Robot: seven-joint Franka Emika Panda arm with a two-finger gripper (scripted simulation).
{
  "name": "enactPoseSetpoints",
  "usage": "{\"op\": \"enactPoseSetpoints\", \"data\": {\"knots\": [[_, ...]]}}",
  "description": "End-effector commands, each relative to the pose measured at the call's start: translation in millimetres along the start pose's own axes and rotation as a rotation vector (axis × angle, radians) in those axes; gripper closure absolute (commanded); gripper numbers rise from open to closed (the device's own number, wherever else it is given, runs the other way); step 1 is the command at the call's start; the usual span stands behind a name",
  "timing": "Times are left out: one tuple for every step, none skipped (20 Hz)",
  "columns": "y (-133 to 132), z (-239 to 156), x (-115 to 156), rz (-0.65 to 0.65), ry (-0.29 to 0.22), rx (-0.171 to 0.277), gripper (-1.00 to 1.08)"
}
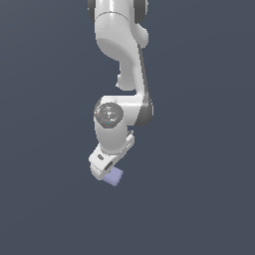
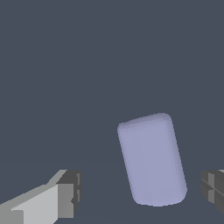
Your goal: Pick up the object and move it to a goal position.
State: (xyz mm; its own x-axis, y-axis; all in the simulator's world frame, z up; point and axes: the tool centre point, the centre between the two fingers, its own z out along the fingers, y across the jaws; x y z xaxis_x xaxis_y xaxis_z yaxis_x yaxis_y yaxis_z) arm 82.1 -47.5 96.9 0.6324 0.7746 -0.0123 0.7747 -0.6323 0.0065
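While the end effector sits wide open around the block, no grasp is made yet.
Block lies between the fingers, touching neither, nearer one side; closing, lifting and carrying to the goal all remain; no goal marker visible.

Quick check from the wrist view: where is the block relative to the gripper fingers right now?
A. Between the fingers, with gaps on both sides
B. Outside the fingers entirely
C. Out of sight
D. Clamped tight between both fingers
A: in the wrist view the block sits between the two fingers, with dark floor showing on each side, so the gripper is open and not touching it.
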Motion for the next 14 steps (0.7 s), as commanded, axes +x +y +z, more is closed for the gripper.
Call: {"op": "enactPoseSetpoints", "data": {"knots": [[8.4,7.5,-3.6,-0.054,0.003,0.001,-0.92],[11.4,10.2,-5.0,-0.073,0.004,0.002,-0.92],[14.2,12.8,-6.4,-0.091,0.005,0.002,-0.92],[16.8,15.3,-7.7,-0.108,0.005,0.003,-0.92],[19.2,17.6,-9.0,-0.123,0.006,0.003,-0.92],[21.4,19.7,-10.2,-0.138,0.007,0.003,-0.92],[23.5,21.7,-11.4,-0.151,0.008,0.004,-0.92],[25.4,23.5,-12.4,-0.164,0.009,0.004,-0.92],[27.2,25.2,-13.4,-0.175,0.009,0.004,-0.92],[28.7,26.8,-14.3,-0.185,0.01,0.004,-0.92],[30.1,28.1,-15.1,-0.194,0.011,0.004,-0.92],[31.3,29.3,-15.9,-0.202,0.011,0.005,-0.92],[32.4,30.4,-16.5,-0.209,0.012,0.005,-0.92],[33.3,31.3,-17.1,-0.215,0.012,0.005,-0.92]]}}
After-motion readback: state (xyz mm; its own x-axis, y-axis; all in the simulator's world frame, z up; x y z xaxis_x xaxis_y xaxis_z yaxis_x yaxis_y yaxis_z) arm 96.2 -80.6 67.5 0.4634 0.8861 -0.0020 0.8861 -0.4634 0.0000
